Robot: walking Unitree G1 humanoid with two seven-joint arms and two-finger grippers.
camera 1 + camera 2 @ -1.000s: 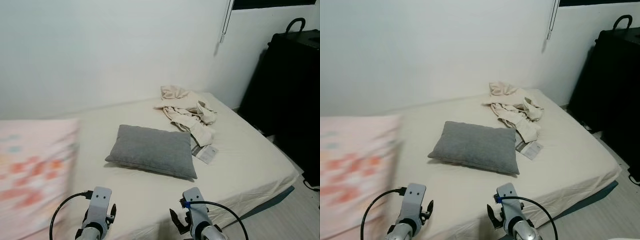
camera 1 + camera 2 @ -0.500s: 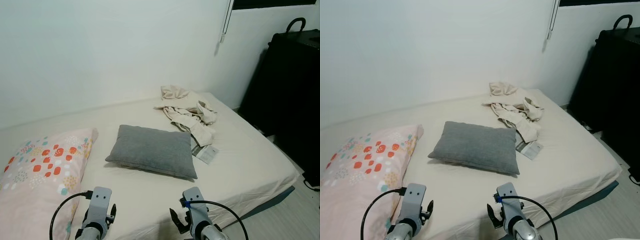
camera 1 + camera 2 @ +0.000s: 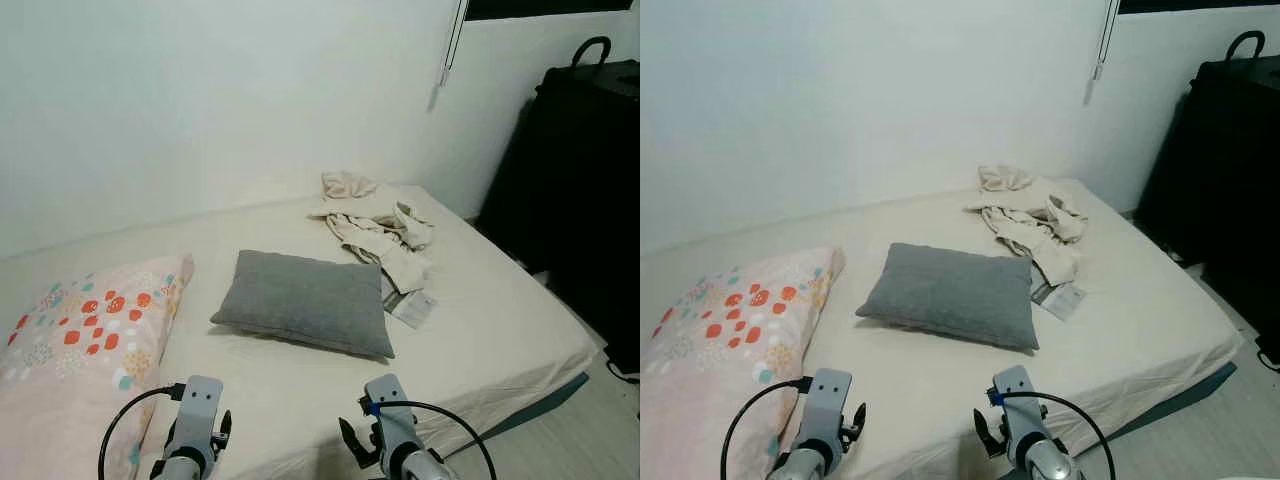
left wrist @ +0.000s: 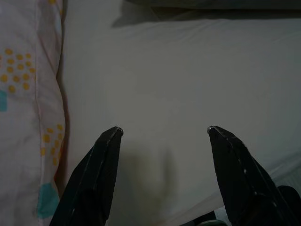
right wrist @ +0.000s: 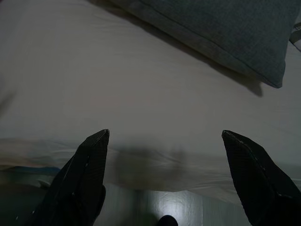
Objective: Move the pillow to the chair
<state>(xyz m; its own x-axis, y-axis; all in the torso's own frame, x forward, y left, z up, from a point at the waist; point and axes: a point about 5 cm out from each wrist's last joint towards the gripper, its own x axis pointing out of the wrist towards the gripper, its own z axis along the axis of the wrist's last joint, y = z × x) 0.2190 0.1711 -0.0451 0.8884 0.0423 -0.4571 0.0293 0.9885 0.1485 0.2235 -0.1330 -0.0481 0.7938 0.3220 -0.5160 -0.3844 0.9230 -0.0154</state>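
The grey pillow [image 3: 303,300] lies flat in the middle of the bed [image 3: 480,340], a little nearer the front edge than the wall. Beside it, toward the bed's left edge, rests a pink patterned pillow [image 3: 80,345]. Near the far right corner sits a heap of cream clothes [image 3: 375,225], and a small paper packet [image 3: 410,305] lies just beside the grey pillow's right end. The left gripper [image 4: 162,136] hangs over the front edge, fingers spread wide, grasping nothing, the pink pillow alongside. The right gripper [image 5: 164,141] hangs over that edge too, fingers released and empty, short of the grey pillow.
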